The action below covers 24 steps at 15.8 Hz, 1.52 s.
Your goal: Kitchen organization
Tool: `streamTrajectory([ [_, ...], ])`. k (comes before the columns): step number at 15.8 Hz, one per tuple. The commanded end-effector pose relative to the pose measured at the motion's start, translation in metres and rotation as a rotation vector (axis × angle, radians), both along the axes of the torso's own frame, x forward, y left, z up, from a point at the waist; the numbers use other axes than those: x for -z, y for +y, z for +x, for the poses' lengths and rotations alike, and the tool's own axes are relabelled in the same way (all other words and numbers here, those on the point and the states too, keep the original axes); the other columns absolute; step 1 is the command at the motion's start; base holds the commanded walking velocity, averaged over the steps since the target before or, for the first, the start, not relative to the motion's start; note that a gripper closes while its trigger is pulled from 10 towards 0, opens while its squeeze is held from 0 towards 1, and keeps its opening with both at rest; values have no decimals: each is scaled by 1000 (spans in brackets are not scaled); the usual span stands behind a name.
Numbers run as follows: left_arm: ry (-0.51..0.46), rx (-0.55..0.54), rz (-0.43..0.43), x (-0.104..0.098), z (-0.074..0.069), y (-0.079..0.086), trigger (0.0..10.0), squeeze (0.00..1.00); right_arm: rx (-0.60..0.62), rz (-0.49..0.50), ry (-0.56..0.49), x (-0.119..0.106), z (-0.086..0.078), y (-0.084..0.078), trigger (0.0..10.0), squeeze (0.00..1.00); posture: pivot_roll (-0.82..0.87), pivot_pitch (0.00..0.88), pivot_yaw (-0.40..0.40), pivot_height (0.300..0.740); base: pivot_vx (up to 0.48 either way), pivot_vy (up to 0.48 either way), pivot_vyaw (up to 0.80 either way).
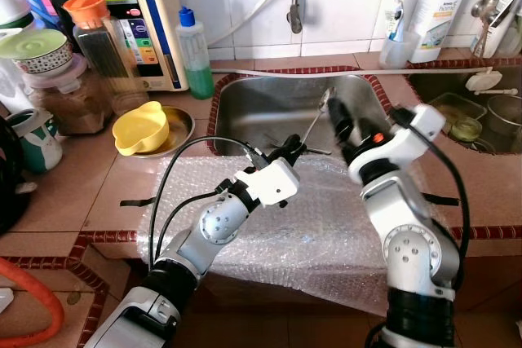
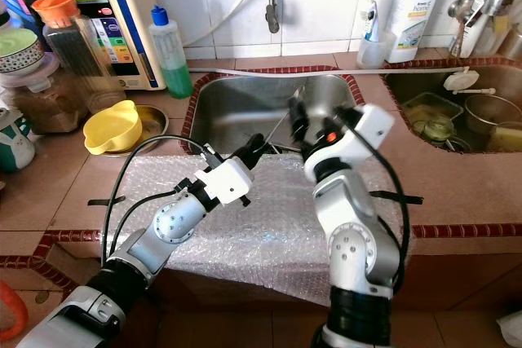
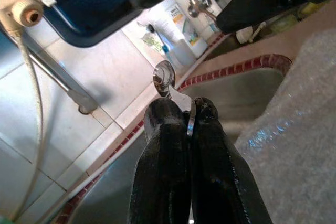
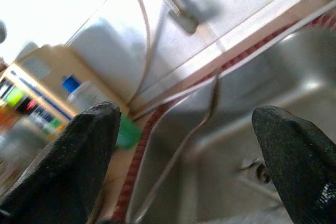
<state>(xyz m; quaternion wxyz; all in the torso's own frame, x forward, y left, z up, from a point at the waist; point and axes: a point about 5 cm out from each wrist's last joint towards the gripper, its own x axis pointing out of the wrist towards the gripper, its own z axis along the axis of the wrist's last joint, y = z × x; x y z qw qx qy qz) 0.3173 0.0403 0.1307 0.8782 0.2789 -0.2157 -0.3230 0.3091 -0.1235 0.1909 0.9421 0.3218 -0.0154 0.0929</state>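
My left gripper (image 1: 294, 151) reaches over the front edge of the steel sink (image 1: 245, 112) and is shut on a thin metal utensil (image 1: 316, 124). The utensil slants up and away over the basin. In the left wrist view its rounded end (image 3: 164, 76) sticks out past the closed black fingers (image 3: 163, 150). My right gripper (image 1: 339, 122) hangs open just right of the utensil's upper end, above the sink. In the right wrist view the utensil (image 4: 207, 114) lies between the two spread fingertips (image 4: 79, 150) without touching them.
A bubble wrap sheet (image 1: 326, 226) covers the counter in front of the sink. A yellow bowl (image 1: 140, 126), a green soap bottle (image 1: 194, 50), jars and a water purifier (image 1: 134, 14) crowd the left. A second sink (image 1: 465, 116) with dishes lies to the right.
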Motion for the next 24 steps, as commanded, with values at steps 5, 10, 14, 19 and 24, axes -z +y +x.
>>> streamTrajectory([
  [5, -67, 23, -23, -13, 1, -3, 5412, 0, -113, 28, 51, 13, 1, 20, 10000, 0, -73, 32, 124, 740, 0, 0, 0],
  [10, -92, 51, -46, -16, -4, -7, 5451, 0, -81, 114, 74, 7, 30, 14, 0, 0, -63, 34, 120, 740, 0, 0, 0],
  [14, -92, 60, -44, -13, -7, -8, 5294, 0, -40, 193, 89, -8, 54, 7, 0, 0, -57, 31, 109, 740, 0, 0, 0],
  [19, -99, 49, -53, -13, -7, -8, 5137, 0, -32, 279, 114, -15, 63, 3, 0, 0, -57, 25, 93, 740, 0, 0, 0],
  [24, -105, 49, -55, -13, -7, -11, 5451, 0, -47, 226, 226, 5, 62, 7, 0, 0, -67, 26, 92, 740, 0, 0, 0],
])
